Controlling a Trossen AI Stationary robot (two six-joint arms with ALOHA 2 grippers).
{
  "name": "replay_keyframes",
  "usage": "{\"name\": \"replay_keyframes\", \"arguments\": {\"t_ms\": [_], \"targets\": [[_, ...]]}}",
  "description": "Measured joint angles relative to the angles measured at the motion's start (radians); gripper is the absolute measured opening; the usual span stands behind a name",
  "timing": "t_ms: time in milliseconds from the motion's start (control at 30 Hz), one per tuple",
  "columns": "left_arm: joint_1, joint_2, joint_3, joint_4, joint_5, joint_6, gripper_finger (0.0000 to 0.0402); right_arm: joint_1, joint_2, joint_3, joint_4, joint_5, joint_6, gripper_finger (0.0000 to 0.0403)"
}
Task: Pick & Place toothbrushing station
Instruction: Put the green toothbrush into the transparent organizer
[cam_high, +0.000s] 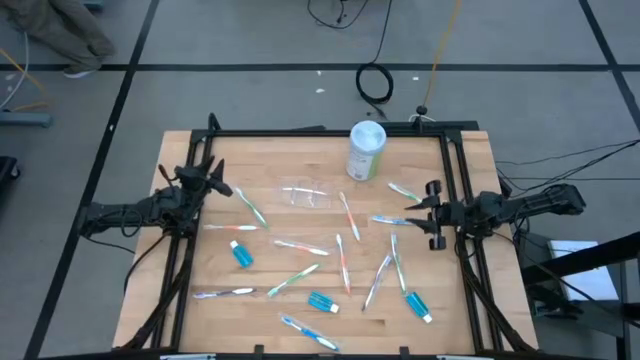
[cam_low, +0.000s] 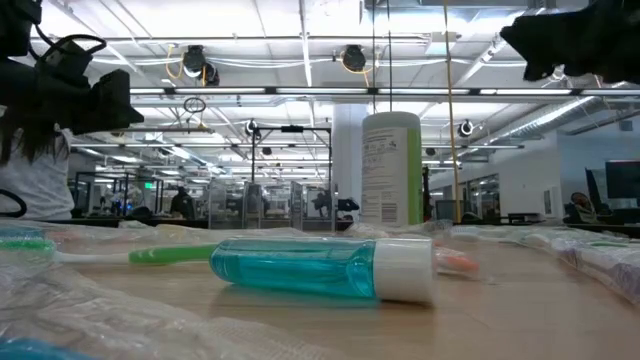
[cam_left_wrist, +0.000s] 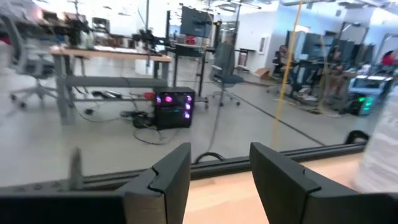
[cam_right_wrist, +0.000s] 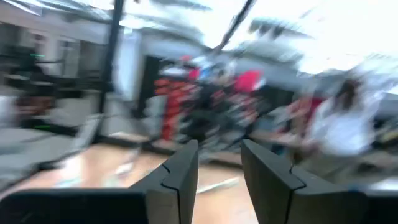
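The left gripper (cam_high: 222, 187) sits at the table's (cam_high: 200, 255) left edge and the right gripper (cam_high: 432, 215) at its right edge, each with fingers parted and nothing between them. The clear holder stands upright at centre frame, left of and a little below the canister (cam_high: 366, 150), with toothbrushes (cam_high: 345, 215) and toothpaste tubes (cam_high: 241, 254) scattered across the lower half.

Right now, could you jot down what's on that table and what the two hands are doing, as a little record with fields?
Table: wooden, inside a dark frame
Toothbrushes: scattered flat
Toothpaste tubes: three, blue, lying down
Clear holder: upright
Canister: upright at far edge
Left hand: open, empty, at left edge
Right hand: open, empty, at right edge
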Motion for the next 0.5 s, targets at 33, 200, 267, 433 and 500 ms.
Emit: {"name": "replay_keyframes", "arguments": {"t_ms": [33,200,267,433,500], "targets": [[-0.001,0.000,0.000,0.000,0.000,-0.005,0.0170,0.000,0.000,0.000,0.033,0.043,-0.049,0.0114],[-0.010,0.000,0.000,0.007,0.028,-0.022,0.0170,0.000,0.003,0.000,0.176,0.192,-0.089,0.0114],[-0.010,0.000,0.000,0.019,0.095,-0.015,0.0170,0.000,0.004,0.000,0.236,0.271,-0.123,0.0114],[-0.010,0.008,0.015,0.142,0.365,-0.011,0.0170,-0.040,0.027,0.000,0.317,0.345,-0.098,0.0114],[-0.010,0.030,0.036,0.136,0.367,-0.057,0.0170,-0.070,0.054,0.007,0.316,0.309,-0.061,0.0114]]}}
